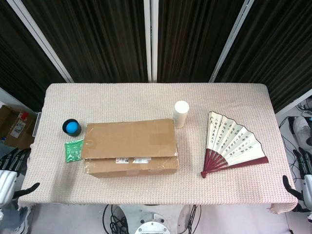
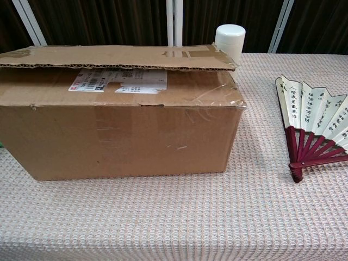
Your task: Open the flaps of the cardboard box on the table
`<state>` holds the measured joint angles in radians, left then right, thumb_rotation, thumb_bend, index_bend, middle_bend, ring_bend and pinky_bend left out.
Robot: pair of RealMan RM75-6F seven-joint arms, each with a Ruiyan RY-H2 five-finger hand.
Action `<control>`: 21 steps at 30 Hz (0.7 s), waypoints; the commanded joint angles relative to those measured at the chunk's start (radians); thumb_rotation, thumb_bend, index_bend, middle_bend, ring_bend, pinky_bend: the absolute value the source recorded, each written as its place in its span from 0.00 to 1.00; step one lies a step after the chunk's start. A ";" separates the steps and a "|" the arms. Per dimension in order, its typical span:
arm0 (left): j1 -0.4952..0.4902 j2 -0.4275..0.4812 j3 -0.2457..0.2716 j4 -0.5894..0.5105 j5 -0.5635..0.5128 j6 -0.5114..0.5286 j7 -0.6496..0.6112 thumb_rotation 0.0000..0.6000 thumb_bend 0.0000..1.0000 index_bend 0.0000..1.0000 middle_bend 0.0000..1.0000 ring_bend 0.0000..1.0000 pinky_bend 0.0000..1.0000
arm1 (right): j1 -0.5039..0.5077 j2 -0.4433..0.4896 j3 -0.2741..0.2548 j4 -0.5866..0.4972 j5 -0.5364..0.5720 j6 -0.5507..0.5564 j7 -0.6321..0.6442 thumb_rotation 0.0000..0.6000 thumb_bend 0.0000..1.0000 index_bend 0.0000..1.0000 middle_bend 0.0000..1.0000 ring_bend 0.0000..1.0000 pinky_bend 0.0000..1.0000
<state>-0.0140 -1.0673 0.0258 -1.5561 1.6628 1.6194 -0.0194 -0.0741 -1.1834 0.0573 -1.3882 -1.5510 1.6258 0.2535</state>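
A: What sits nearest the robot?

B: Its two hands, low at the table's near edge in the head view. The left hand (image 1: pixel 10 178) hangs off the near left corner, the right hand (image 1: pixel 301 178) off the near right. Both hold nothing, fingers spread, clear of everything on the cloth.

A: And the box?

B: The cardboard box (image 1: pixel 129 155) lies left of centre on the table (image 1: pixel 146 100), long side facing the robot. In the chest view it fills the left and middle of the frame (image 2: pixel 119 136). It is brown, with clear tape glinting on the front and right corner. The near top flap (image 2: pixel 117 87) lies flat and carries white printed labels. The far flap (image 2: pixel 117 56) overlaps it and is lifted slightly, its corrugated edge showing.

A: Around it?

B: A green packet (image 1: pixel 74 150) just beside its left end, a blue ball in a dark cup (image 1: pixel 72 127) behind that. A white cylindrical container (image 1: pixel 181 114) stands upright just behind the right far corner. An opened paper folding fan (image 1: pixel 232 145) with dark red ribs lies well apart to the right.
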 commanded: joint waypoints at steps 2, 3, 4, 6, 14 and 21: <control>0.002 -0.016 -0.005 0.017 0.009 0.018 -0.006 0.88 0.03 0.04 0.12 0.07 0.16 | 0.001 -0.002 0.001 0.004 0.001 0.002 0.002 1.00 0.33 0.00 0.00 0.00 0.00; 0.003 -0.020 -0.005 0.023 0.013 0.023 -0.008 0.88 0.03 0.04 0.12 0.07 0.16 | 0.001 -0.002 0.000 0.004 0.000 0.003 0.002 1.00 0.33 0.00 0.00 0.00 0.00; 0.004 -0.023 -0.004 0.027 0.015 0.026 -0.008 0.88 0.03 0.04 0.12 0.07 0.16 | 0.001 -0.002 -0.001 0.004 -0.002 0.004 0.002 1.00 0.33 0.00 0.00 0.00 0.00; 0.006 -0.026 -0.002 0.030 0.021 0.033 -0.008 0.88 0.03 0.04 0.12 0.07 0.16 | -0.002 -0.002 -0.003 0.005 -0.005 0.010 0.004 1.00 0.33 0.00 0.00 0.00 0.00; 0.013 -0.018 0.002 0.022 0.031 0.047 -0.009 0.88 0.03 0.04 0.12 0.07 0.16 | -0.011 0.001 -0.005 0.007 -0.001 0.022 0.017 1.00 0.33 0.00 0.00 0.00 0.00; 0.006 -0.003 -0.002 -0.015 0.040 0.052 -0.046 0.88 0.03 0.04 0.12 0.07 0.16 | -0.004 0.003 -0.001 -0.003 0.004 0.014 0.010 1.00 0.33 0.00 0.00 0.00 0.00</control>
<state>-0.0050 -1.0745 0.0250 -1.5637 1.7000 1.6708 -0.0588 -0.0788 -1.1807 0.0561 -1.3907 -1.5480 1.6406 0.2649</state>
